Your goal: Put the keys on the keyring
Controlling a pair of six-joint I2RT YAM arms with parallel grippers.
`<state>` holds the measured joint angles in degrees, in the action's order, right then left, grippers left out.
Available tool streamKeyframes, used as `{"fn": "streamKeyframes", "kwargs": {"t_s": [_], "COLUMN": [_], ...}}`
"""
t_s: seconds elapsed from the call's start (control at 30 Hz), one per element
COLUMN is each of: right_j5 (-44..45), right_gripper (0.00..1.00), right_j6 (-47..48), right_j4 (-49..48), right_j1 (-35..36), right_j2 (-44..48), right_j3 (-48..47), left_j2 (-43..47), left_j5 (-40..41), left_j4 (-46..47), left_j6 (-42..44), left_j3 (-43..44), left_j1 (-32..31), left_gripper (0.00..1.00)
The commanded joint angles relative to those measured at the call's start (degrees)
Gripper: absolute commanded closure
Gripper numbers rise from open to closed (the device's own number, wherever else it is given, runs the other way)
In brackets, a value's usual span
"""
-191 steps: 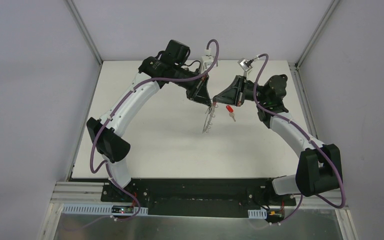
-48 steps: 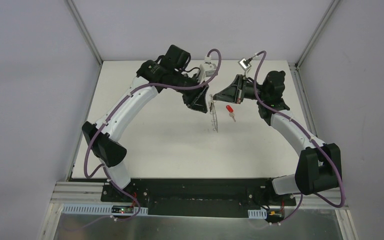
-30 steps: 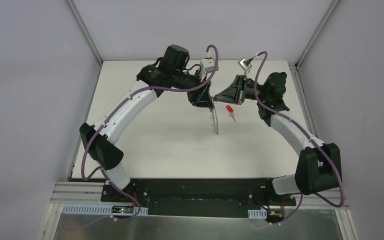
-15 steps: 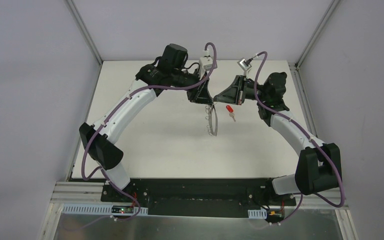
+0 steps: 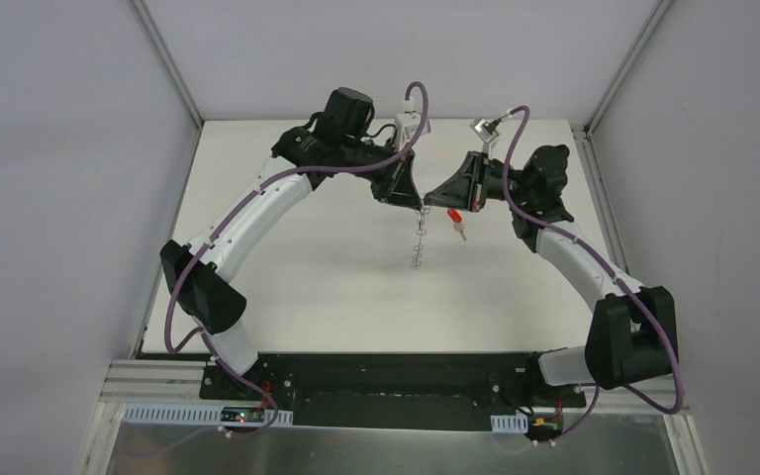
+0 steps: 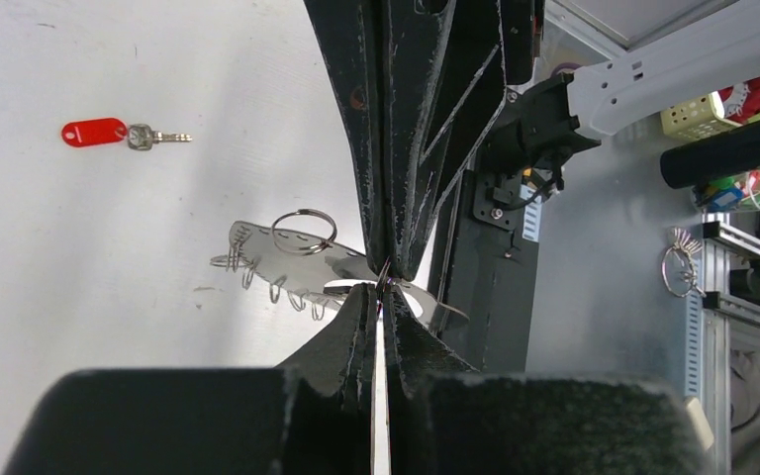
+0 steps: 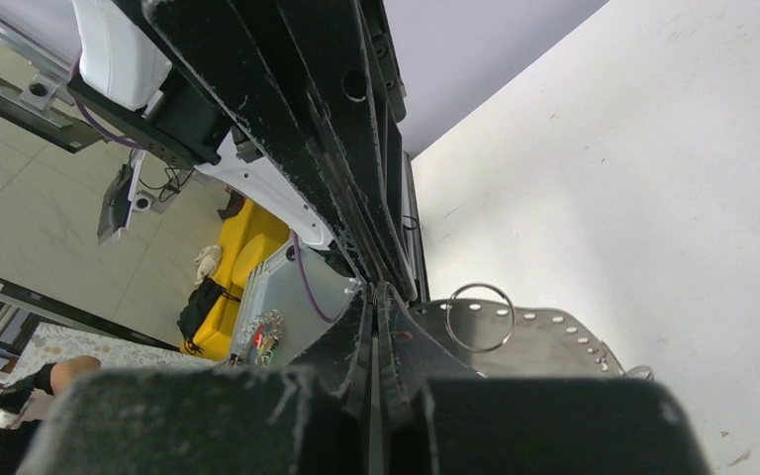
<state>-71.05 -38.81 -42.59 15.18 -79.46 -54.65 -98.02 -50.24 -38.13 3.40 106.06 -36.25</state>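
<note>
Over the white table (image 5: 287, 198), the two arms meet tip to tip. The left gripper (image 6: 380, 295) and the right gripper (image 7: 376, 297) are both pressed together, each seemingly pinching the same end of the keyring (image 6: 292, 265). The grey band stretches away from the jaws toward the near edge of the table. The step in hand appears to be a two-handed steadying or regrasp of the keyring, with no key threaded yet. The red-headed key (image 6: 94, 132) lies flat on the table just beside the right claw, apart from the band. The dark-tagged key is not visible. The next move likely requires one claw to release, fetch the red key and guide it onto a wire loop (image 6: 279, 290).
</note>
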Motion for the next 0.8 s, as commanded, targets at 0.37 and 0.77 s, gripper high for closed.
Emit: {"fn": "streamKeyframes", "kwargs": {"t_s": [0.37, 0.77], "right_j5": [-1.4, -4.0], "right_gripper": [0.93, 0.79], "right_j6": [10.1, 14.7], "right_j4": [6.7, 10.6], "right_j1": [-0.5, -0.5], "right_j2": [2.7, 3.1], "right_j3": [-1.2, -2.9], "left_j2": [2.0, -5.2], "left_j5": [-7.0, -1.0], "left_j4": [2.2, -23.7], "left_j6": [-9.3, 5.7], "left_j3": [0.7, 16.4], "left_j1": [0.5, -0.6], "left_gripper": [1.00, 1.00]}}
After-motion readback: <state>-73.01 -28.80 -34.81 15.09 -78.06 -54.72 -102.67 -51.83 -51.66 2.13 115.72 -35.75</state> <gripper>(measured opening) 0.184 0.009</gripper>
